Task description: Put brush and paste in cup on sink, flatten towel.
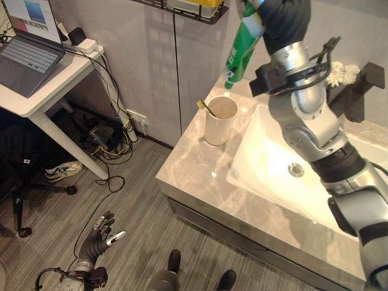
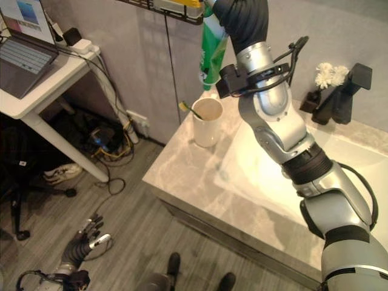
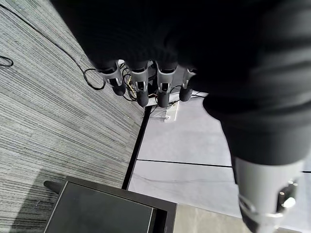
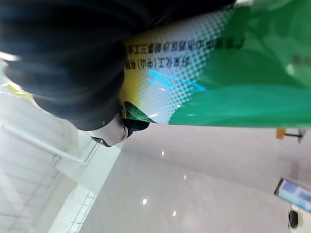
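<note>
My right hand [image 1: 285,21] is raised high over the counter and is shut on a green toothpaste tube [image 1: 242,51], which hangs cap-down. The tube [image 4: 233,73] lies right against the hand's dark cover [image 4: 63,58]. Its lower end hovers above and just behind a white cup [image 1: 220,120] on the marble counter [image 1: 194,176], left of the sink basin [image 1: 273,151]. A toothbrush [image 1: 207,107] with a yellow-green handle leans in the cup. My left hand [image 1: 100,233] hangs low near the floor at the lower left, its fingers [image 3: 141,82] relaxed and holding nothing.
A black faucet [image 1: 357,91] and a white flower [image 1: 342,74] stand at the back of the sink. A dark wall shelf [image 1: 194,9] hangs above the cup. A white table with a laptop [image 1: 30,57] stands at the left, with cables [image 1: 112,142] beneath.
</note>
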Robot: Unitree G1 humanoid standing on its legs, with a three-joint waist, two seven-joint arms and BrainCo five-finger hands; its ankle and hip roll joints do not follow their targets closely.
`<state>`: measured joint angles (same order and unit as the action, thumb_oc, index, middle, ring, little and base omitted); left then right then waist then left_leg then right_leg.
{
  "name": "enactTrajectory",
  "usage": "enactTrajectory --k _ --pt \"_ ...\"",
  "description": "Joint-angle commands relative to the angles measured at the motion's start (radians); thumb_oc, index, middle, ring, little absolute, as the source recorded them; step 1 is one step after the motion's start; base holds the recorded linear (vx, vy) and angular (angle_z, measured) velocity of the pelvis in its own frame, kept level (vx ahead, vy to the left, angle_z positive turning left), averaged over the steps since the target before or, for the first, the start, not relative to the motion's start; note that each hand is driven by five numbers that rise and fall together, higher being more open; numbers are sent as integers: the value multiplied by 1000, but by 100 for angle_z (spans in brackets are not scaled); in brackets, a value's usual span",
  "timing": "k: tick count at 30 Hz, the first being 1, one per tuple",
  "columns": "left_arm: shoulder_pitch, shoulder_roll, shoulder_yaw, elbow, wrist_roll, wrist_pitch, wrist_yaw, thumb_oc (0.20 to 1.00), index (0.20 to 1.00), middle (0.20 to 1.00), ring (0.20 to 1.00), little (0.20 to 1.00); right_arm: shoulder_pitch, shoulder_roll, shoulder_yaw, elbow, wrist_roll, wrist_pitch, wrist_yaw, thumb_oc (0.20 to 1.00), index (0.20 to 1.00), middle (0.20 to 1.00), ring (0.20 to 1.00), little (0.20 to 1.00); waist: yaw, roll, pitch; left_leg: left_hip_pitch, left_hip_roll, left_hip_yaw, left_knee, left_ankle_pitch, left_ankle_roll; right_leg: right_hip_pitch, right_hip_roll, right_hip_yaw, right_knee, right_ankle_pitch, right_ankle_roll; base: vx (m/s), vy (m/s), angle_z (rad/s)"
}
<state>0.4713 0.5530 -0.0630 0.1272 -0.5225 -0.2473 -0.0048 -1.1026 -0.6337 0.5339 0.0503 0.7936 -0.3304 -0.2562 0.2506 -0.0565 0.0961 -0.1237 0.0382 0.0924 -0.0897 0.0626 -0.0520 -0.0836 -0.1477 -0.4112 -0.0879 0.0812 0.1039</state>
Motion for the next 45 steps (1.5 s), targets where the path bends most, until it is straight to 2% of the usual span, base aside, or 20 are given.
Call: enactTrajectory --k 1,14,21,45 --pt "13 69 -14 -67 26 -36 20 1000 1000 1000 1000 1000 -54 -16 -4 -19 38 -44 10 200 200 200 200 200 14 -40 -25 -43 23 -16 2 35 -38 13 -131 50 1 83 90 0 0 0" --pt "1 32 -22 -52 44 -39 58 1000 1000 1000 1000 1000 39 -26 -30 -76 61 -39 25 200 200 200 200 200 9 -40 -10 -52 22 -20 2 36 -37 9 -132 45 1 82 89 0 0 0" --pt "-7 24 -28 -55 46 -46 74 1000 1000 1000 1000 1000 48 15 -30 -49 58 -35 16 200 200 200 200 200 10 -43 -2 -53 24 -12 2 34 -35 0 -130 53 1 85 89 0 0 0" --pt "-19 9 -11 -48 29 -64 92 1000 1000 1000 1000 1000 42 29 -57 -14 7 -32 -13 200 200 200 200 200 34 -49 32 -82 18 -37 2 44 -35 -13 -134 37 1 88 89 -3 1 2"
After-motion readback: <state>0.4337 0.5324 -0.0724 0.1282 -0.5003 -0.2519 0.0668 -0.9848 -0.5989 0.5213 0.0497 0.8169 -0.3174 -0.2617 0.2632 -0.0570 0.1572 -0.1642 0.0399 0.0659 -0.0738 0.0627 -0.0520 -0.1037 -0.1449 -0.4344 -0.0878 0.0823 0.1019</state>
